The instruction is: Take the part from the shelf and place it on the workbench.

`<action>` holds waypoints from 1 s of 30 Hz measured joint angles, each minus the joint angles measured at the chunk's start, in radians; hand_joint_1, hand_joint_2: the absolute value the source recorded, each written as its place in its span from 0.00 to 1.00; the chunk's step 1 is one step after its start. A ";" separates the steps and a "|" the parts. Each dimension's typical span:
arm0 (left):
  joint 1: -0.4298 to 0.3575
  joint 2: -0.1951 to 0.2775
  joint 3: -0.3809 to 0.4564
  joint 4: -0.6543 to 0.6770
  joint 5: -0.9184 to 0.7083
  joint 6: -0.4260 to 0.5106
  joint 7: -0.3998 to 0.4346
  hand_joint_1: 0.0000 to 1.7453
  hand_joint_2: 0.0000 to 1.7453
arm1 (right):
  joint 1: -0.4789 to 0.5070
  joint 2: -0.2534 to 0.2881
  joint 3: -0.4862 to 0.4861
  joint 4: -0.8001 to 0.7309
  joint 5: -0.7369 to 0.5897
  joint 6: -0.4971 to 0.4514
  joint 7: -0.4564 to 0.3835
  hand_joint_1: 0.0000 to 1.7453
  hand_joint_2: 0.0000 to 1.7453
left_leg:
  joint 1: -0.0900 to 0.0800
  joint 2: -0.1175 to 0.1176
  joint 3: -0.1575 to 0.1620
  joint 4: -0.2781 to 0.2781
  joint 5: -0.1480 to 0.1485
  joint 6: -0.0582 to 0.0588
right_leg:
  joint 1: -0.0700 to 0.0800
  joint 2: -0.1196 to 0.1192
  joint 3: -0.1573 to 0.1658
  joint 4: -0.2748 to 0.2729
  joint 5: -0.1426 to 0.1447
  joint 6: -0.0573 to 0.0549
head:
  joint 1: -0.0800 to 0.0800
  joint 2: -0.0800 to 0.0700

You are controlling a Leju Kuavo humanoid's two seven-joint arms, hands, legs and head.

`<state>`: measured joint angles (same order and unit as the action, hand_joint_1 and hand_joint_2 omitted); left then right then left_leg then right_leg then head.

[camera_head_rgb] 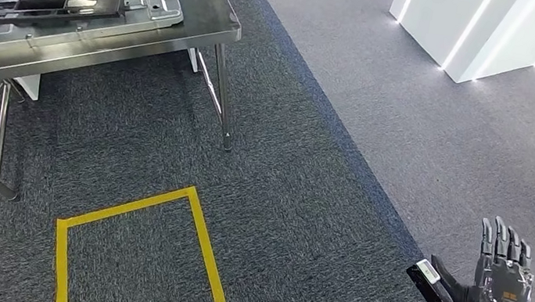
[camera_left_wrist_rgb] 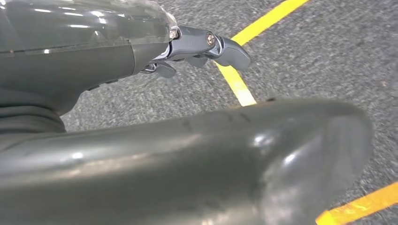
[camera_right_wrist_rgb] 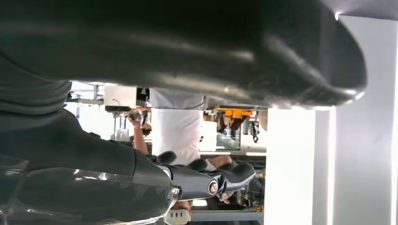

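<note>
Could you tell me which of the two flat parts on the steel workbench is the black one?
It is the long black frame-shaped part, lying on top of the wider silver stamped sheet-metal panel on the steel workbench.

my right hand (camera_head_rgb: 503,273) is raised at the lower right of the head view on its silver forearm, fingers straight, spread and pointing up, holding nothing. in the left wrist view my left hand (camera_left_wrist_rgb: 202,49) hangs over the floor, fingers slightly curled, apart and empty.
</note>
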<state>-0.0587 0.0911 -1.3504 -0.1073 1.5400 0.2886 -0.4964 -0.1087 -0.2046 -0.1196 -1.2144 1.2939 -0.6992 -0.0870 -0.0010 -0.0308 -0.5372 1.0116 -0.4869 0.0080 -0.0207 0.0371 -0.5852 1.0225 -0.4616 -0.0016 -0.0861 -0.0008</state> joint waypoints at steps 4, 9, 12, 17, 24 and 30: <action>-0.004 -0.002 -0.001 -0.001 -0.006 0.003 -0.028 0.00 0.00 | -0.003 0.000 0.002 0.006 0.008 -0.001 -0.009 0.00 0.00 | 0.004 0.015 0.008 -0.031 0.018 0.023 | 0.000 -0.002 -0.012 0.013 -0.010 0.024 | 0.000 0.000; -0.007 -0.004 -0.003 -0.001 -0.015 0.008 -0.035 0.00 0.00 | 0.005 0.000 0.001 0.008 0.009 0.000 -0.010 0.00 0.00 | 0.002 0.040 0.010 -0.041 0.024 0.035 | -0.002 -0.025 -0.134 0.273 -0.127 0.034 | 0.001 0.000; -0.011 -0.005 -0.004 -0.003 -0.009 0.003 -0.036 0.00 0.00 | 0.017 0.000 -0.004 0.004 0.010 0.000 -0.010 0.00 0.00 | 0.003 0.049 0.010 -0.029 0.016 0.029 | -0.004 -0.038 -0.071 0.153 -0.046 0.038 | 0.001 0.000; -0.018 -0.003 -0.001 -0.006 0.010 -0.028 -0.050 0.00 0.00 | 0.021 0.001 -0.010 0.000 0.017 -0.001 -0.014 0.00 0.00 | -0.004 0.063 0.006 -0.006 -0.002 0.003 | 0.004 -0.045 -0.001 0.005 -0.004 0.012 | 0.000 0.000; -0.021 -0.002 0.003 -0.007 0.016 -0.055 -0.069 0.00 0.00 | 0.019 0.001 -0.011 0.000 0.013 -0.001 -0.030 0.00 0.00 | 0.004 0.041 -0.121 0.279 -0.147 -0.027 | 0.001 -0.027 -0.005 0.000 0.002 -0.011 | 0.000 0.000; -0.021 -0.003 0.015 -0.007 0.026 -0.110 -0.122 0.00 0.00 | 0.011 0.007 -0.010 0.003 0.029 -0.001 -0.029 0.00 0.00 | -0.002 0.010 -0.002 0.012 -0.002 0.006 | 0.006 -0.002 -0.003 0.000 0.005 -0.005 | 0.000 0.000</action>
<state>-0.0801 0.0881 -1.3353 -0.1146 1.5663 0.1790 -0.6179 -0.0974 -0.1979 -0.1299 -1.2115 1.3227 -0.6998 -0.1161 -0.0027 -0.0207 -0.5394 1.0236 -0.4891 0.0136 -0.0150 0.0356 -0.5883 1.0228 -0.4561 -0.0065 -0.0857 -0.0008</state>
